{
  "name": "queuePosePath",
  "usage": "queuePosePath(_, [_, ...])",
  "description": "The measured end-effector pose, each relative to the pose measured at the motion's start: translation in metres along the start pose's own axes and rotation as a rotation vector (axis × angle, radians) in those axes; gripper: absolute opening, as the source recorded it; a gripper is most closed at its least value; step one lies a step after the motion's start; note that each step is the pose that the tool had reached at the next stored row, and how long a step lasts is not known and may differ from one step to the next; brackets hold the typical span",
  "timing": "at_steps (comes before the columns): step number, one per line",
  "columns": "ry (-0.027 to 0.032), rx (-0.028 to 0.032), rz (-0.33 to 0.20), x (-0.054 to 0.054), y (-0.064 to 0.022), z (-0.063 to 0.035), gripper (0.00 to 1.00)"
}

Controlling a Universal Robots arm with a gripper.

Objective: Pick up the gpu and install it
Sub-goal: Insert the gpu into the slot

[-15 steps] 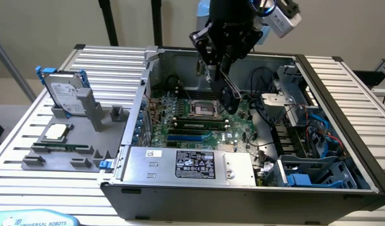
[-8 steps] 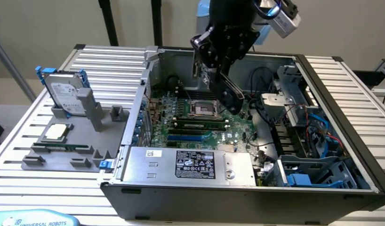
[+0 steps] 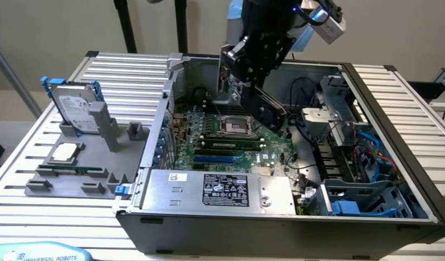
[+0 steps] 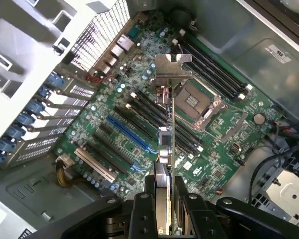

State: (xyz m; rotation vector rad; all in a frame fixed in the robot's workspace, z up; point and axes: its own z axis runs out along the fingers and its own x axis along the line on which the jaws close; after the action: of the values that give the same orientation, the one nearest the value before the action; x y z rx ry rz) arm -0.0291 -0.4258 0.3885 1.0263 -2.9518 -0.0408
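My gripper (image 3: 257, 65) hangs over the open computer case (image 3: 396, 130) and is shut on the gpu (image 3: 267, 106), a thin card with a component-covered face. The card tilts down toward the motherboard (image 3: 230, 147) without touching it. In the wrist view the gpu (image 4: 165, 144) shows edge-on, running from my gripper (image 4: 164, 199) out to its silver end bracket (image 4: 172, 67). It floats above the row of slots, between the blue slot (image 4: 129, 134) and the CPU socket (image 4: 197, 102). One black finger (image 4: 148, 191) presses each side of the card.
A grey fixture (image 3: 70, 174) at the exterior view's left carries a silver hard drive with blue rails (image 3: 76, 111) and a square CPU chip (image 3: 66, 153). The power supply (image 3: 222, 190) lines the case's near side. Drive bays and cables (image 3: 353, 147) crowd the exterior view's right.
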Motion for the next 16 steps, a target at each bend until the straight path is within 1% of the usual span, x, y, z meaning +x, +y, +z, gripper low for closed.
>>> queuePosePath(16, [0.0073,0.0031,-0.29,-0.0001,-0.0003,0.0101,0.26])
